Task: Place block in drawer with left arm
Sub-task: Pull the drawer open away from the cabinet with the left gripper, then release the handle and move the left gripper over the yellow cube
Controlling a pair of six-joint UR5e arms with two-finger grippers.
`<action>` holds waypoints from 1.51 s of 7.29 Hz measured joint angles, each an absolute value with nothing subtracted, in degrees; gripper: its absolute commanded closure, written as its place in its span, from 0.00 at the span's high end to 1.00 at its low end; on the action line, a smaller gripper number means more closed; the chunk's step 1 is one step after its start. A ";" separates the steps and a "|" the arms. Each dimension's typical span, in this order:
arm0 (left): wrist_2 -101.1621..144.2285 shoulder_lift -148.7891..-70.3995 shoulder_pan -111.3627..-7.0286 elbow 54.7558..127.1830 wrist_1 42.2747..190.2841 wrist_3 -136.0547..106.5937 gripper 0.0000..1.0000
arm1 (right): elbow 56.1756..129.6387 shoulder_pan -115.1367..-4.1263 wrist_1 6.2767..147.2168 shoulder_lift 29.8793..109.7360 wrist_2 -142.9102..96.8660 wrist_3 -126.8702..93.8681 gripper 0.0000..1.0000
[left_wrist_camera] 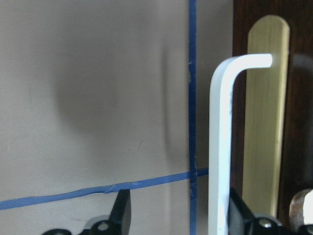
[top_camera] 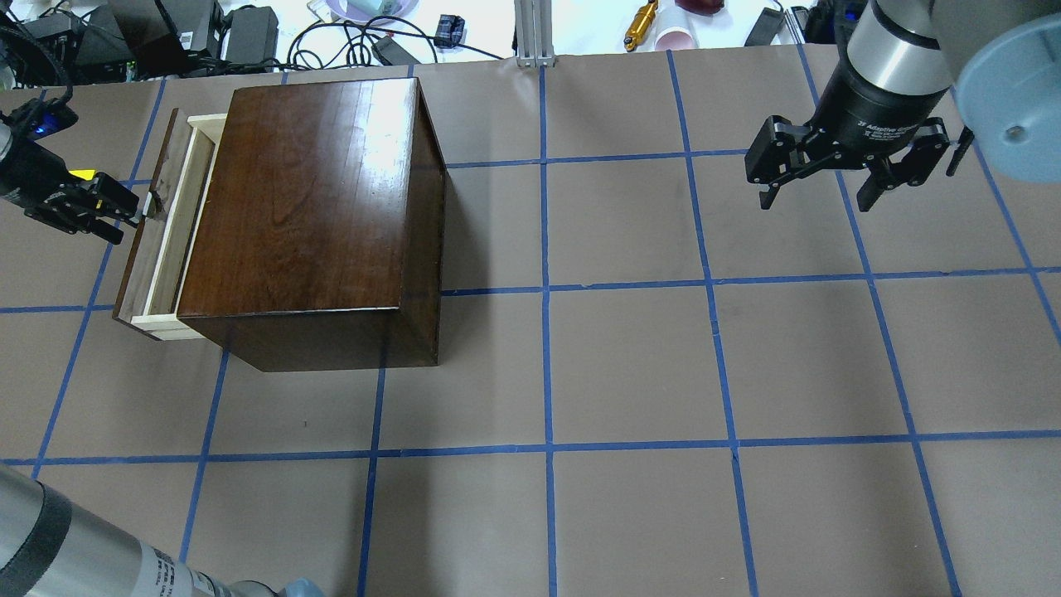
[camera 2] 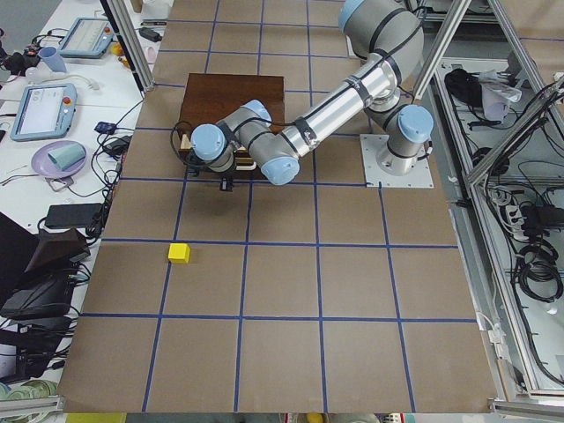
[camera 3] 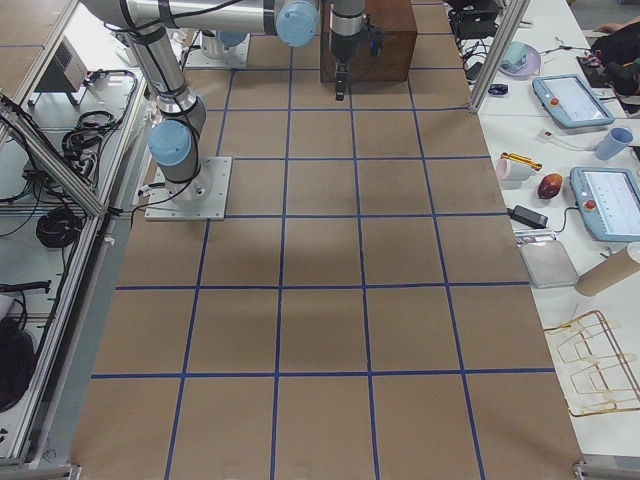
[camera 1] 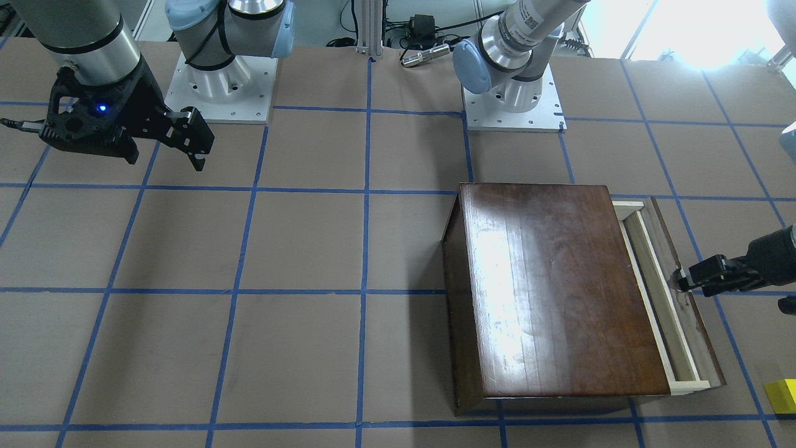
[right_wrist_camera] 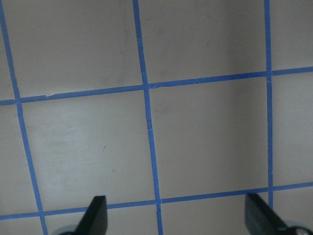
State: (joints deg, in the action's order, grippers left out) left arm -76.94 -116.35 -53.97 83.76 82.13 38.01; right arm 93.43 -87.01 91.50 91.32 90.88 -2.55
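The yellow block [camera 2: 179, 253] sits on the table well apart from the cabinet; it shows at the frame edge in the front-facing view [camera 1: 782, 396]. The dark brown cabinet [top_camera: 307, 199] has its drawer [top_camera: 166, 240] pulled partly out, showing a narrow strip of pale tray [camera 1: 650, 274]. My left gripper [top_camera: 133, 211] is at the drawer's front panel. In the left wrist view its fingers [left_wrist_camera: 122, 210] stand apart, with the white handle [left_wrist_camera: 220, 147] between them, close to one finger. My right gripper [top_camera: 816, 195] hangs open and empty above the table, far from the cabinet.
Blue tape lines grid the brown table [top_camera: 630, 356]. Cables, chargers and cups lie beyond the far edge [top_camera: 249, 33]. The arm bases [camera 1: 217, 81] stand at the robot's side.
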 measured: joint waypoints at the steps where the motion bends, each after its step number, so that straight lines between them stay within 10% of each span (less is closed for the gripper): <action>1: -78.15 -116.36 -53.77 83.72 82.02 38.06 0.70 | 93.44 -87.01 91.50 91.32 90.88 -2.55 1.00; 11: -81.94 -116.03 -51.40 81.59 82.41 37.96 0.71 | 93.43 -87.01 91.49 91.32 90.88 -2.55 1.00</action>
State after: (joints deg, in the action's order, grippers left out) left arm -81.94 -116.03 -51.40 81.59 82.41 37.96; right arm 93.43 -87.01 91.49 91.32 90.88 -2.55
